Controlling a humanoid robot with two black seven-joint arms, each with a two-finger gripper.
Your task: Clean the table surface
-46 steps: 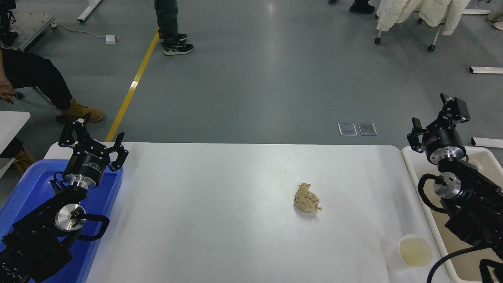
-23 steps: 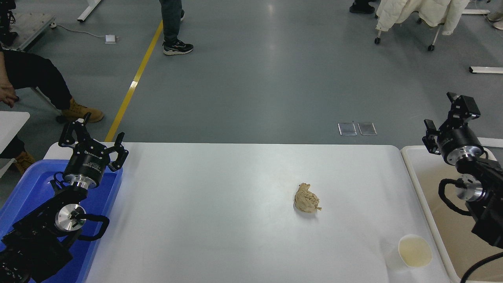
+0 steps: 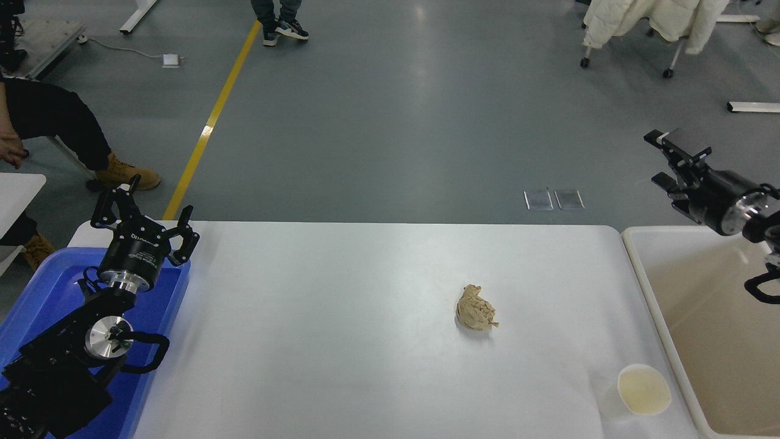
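Note:
The white table surface (image 3: 341, 341) fills the lower middle of the head view. A crumpled tan paper ball (image 3: 476, 309) lies on it right of centre. A small cream paper cup (image 3: 643, 389) stands near the front right corner. My right gripper (image 3: 669, 160) is open and empty, raised above the far left corner of the cream-white bin (image 3: 646, 292), pointing left. My left gripper (image 3: 146, 204) is open and empty, parked over the blue tray (image 3: 36, 305) at the lower left.
The cream-white bin sits against the table's right edge, the blue tray against its left edge. A seated person's leg (image 3: 67, 128) is at the far left, and another person's feet (image 3: 283, 27) are on the floor at the top.
My right arm has risen and swung to the right, out over the bin, and its gripper now points left. The walking person has moved farther away. The paper ball and cup have not moved.

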